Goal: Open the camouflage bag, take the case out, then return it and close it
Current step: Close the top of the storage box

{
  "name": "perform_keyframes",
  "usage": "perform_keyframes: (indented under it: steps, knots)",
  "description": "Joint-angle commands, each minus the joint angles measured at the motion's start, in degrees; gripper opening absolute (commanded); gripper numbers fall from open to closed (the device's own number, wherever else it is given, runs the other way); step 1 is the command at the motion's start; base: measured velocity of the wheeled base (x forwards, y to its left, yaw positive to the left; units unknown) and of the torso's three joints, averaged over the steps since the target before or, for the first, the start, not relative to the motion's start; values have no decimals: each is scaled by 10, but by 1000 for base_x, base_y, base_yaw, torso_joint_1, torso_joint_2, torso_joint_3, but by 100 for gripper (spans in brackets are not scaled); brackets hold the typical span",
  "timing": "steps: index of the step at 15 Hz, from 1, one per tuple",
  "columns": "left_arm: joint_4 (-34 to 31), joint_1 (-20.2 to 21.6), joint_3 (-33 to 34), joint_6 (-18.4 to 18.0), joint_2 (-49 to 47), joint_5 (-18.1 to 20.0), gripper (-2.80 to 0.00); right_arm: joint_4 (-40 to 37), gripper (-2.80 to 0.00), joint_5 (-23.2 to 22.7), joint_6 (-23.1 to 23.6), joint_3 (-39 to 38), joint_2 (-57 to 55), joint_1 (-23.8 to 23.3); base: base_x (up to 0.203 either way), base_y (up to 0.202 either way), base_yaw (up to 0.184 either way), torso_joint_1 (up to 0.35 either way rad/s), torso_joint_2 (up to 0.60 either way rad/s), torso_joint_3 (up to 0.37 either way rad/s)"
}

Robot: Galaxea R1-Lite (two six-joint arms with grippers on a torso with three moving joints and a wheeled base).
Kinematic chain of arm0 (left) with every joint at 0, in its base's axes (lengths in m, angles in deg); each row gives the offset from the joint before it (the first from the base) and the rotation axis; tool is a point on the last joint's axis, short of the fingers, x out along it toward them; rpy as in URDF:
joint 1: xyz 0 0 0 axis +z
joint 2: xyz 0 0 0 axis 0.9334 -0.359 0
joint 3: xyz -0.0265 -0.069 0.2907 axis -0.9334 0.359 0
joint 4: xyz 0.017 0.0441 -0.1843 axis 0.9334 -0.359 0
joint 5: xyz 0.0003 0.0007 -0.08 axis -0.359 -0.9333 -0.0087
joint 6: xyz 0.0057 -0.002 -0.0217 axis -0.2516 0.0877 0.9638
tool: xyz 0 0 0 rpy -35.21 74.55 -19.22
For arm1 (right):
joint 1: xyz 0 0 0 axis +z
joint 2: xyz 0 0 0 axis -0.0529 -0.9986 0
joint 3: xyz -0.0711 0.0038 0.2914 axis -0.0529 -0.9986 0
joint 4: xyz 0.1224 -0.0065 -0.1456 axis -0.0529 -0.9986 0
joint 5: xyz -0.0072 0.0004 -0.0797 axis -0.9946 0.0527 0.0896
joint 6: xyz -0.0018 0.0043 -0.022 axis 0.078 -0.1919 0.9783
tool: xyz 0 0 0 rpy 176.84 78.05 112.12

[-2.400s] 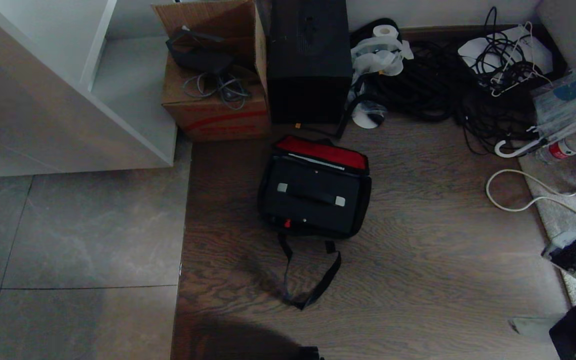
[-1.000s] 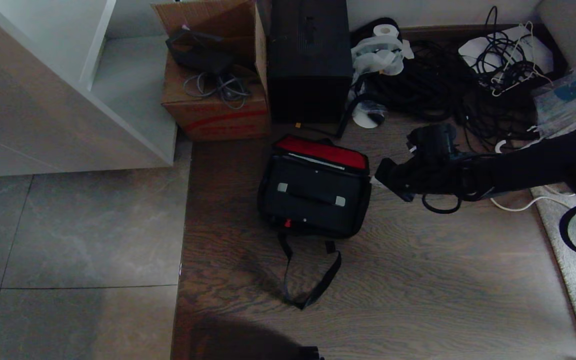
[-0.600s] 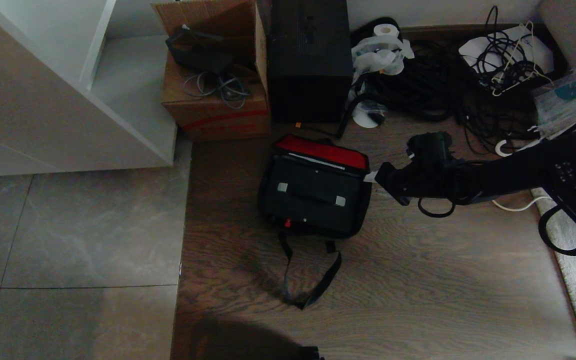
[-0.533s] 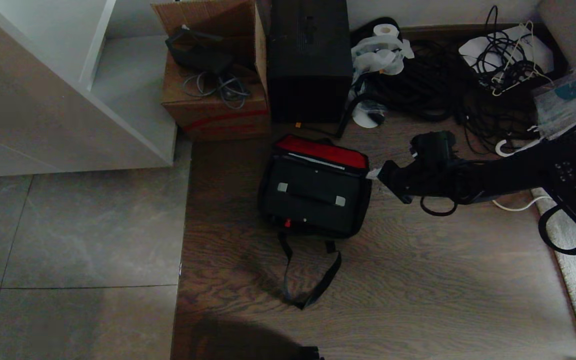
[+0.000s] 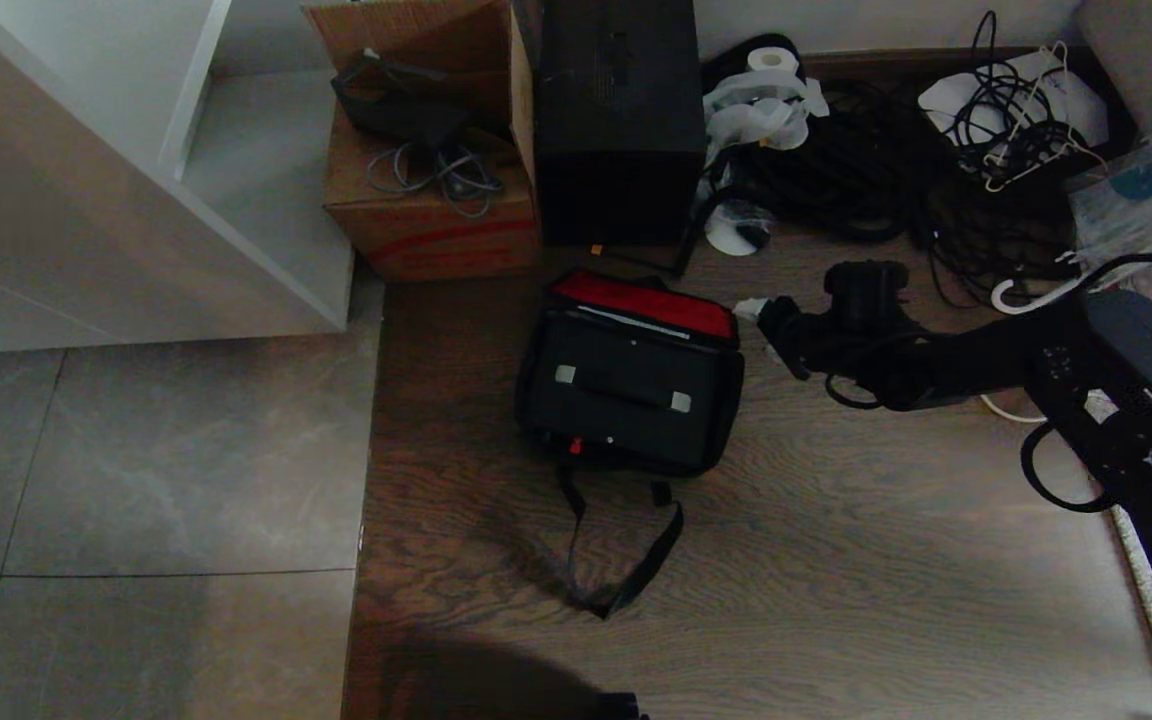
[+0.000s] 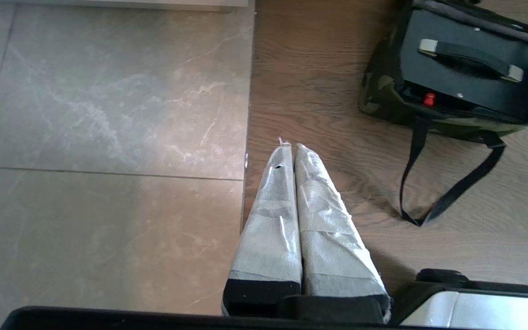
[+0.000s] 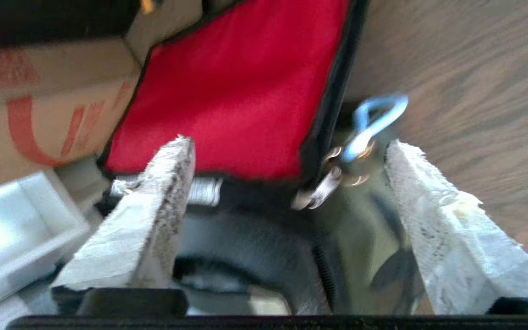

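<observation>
The camouflage bag [image 5: 733,395] lies open on the wooden floor, its red-lined flap [image 5: 648,303] folded back toward the wall. The flat black case [image 5: 636,430] rests inside it, handle up, with a small red tab at the near edge. My right gripper [image 5: 751,312] is open at the bag's far right corner. In the right wrist view its jaws [image 7: 290,144] stand wide apart, with the flap's edge [image 7: 245,82] and a metal zip pull on a blue ring [image 7: 374,119] between them. My left gripper [image 6: 290,146] is shut and empty, held well above the floor short of the bag [image 6: 374,91].
A brown cardboard box [image 5: 426,220] and a tall black box [image 5: 621,120] stand just behind the bag. A heap of black cables [image 5: 866,170] lies to the right by the wall. The bag's black strap [image 5: 626,560] loops over the floor on the near side. A white cabinet [image 5: 86,200] stands at the left.
My right arm has come into view from the right and reached across to the bag's far right corner, shifting a little toward the wall. The bag and case have not moved.
</observation>
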Motion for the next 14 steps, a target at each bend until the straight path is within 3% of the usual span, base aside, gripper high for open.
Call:
perform_keyframes:
  steps: [1,4,8,14]
  knots:
    - [0,0,5,1,0,0,-280,-34,0,-3,-3,30,-39,-3,0,0,0,0,0,0]
    - [0,0,5,1,0,0,-280,-63,0,-2,-29,91,-72,-1,0,0,0,0,0,0]
    - [1,0,5,1,1,0,-280,-58,0,-8,-82,93,-75,1,0,0,0,0,0,0]
    - [0,0,5,1,0,0,-280,24,0,-10,-96,90,-89,11,0,0,0,0,0,0]
